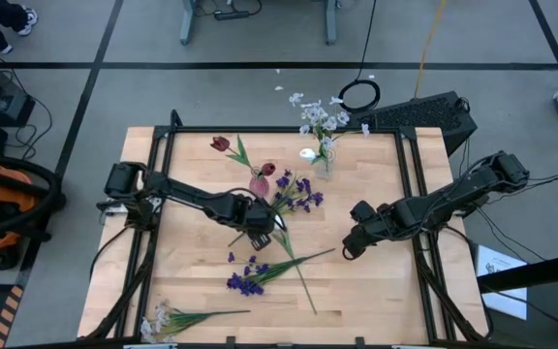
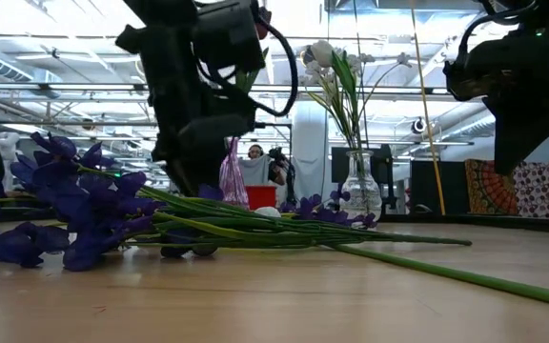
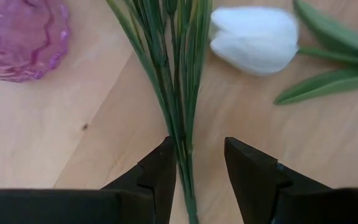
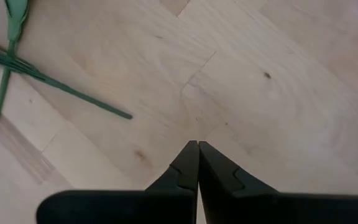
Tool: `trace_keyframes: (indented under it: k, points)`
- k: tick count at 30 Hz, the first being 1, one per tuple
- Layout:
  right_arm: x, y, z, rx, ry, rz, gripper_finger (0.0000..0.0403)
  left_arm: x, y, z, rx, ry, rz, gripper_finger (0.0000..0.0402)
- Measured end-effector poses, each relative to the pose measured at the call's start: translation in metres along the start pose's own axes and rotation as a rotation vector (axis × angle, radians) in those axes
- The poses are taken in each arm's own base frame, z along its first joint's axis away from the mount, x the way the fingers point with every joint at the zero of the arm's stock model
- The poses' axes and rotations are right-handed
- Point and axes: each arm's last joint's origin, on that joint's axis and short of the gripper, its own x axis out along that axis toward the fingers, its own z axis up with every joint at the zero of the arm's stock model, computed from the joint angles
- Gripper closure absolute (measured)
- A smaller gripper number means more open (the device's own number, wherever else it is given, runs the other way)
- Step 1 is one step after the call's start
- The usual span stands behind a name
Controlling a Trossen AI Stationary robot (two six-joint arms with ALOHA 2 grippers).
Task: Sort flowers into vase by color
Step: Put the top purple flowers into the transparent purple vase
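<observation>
Purple flower stems (image 3: 178, 81) lie mid-table beside pink vase (image 3: 18, 37), white tulip (image 3: 253, 38) close by. Left gripper (image 3: 199, 168) parted, straddling stems, not yet clamped. Centre stems, close firmly, avoid tulip. Right gripper (image 4: 197, 163) clenched empty, waiting right.

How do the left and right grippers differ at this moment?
The left gripper has its fingers apart around a bundle of green stems; the right gripper has its fingers pressed shut on nothing. The left gripper sits among the purple flowers near the table's middle; the right gripper is over bare wood. Both point down at the wooden table.
</observation>
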Motion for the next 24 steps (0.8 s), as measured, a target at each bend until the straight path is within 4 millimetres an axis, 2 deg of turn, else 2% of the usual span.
trace_keyframes:
  k: [8, 11, 13, 16, 20, 24]
  points:
    - [0.000, 0.000, 0.000, -0.021, -0.001, 0.000, 0.0403, 0.021, -0.002, -0.004, 0.023, 0.045, 0.036, 0.0263]
    - [0.000, 0.000, 0.000, -0.024, -0.003, -0.002, 0.0403, 0.024, -0.003, -0.004, 0.019, 0.054, 0.034, 0.0292]
    - [0.000, 0.000, 0.000, -0.027, -0.004, -0.002, 0.0403, 0.024, -0.004, -0.004, 0.018, 0.054, 0.024, 0.0330]
    - [0.000, 0.000, 0.000, -0.028, -0.005, -0.002, 0.0403, 0.020, -0.003, -0.004, 0.013, 0.065, 0.001, 0.0386]
    - [0.000, 0.000, 0.000, -0.028, -0.008, -0.003, 0.0403, 0.011, -0.002, -0.007, -0.021, 0.077, 0.008, 0.0391]
    - [0.000, 0.000, 0.000, -0.027, -0.010, -0.002, 0.0403, -0.016, -0.006, -0.012, -0.031, 0.003, 0.024, 0.0397]
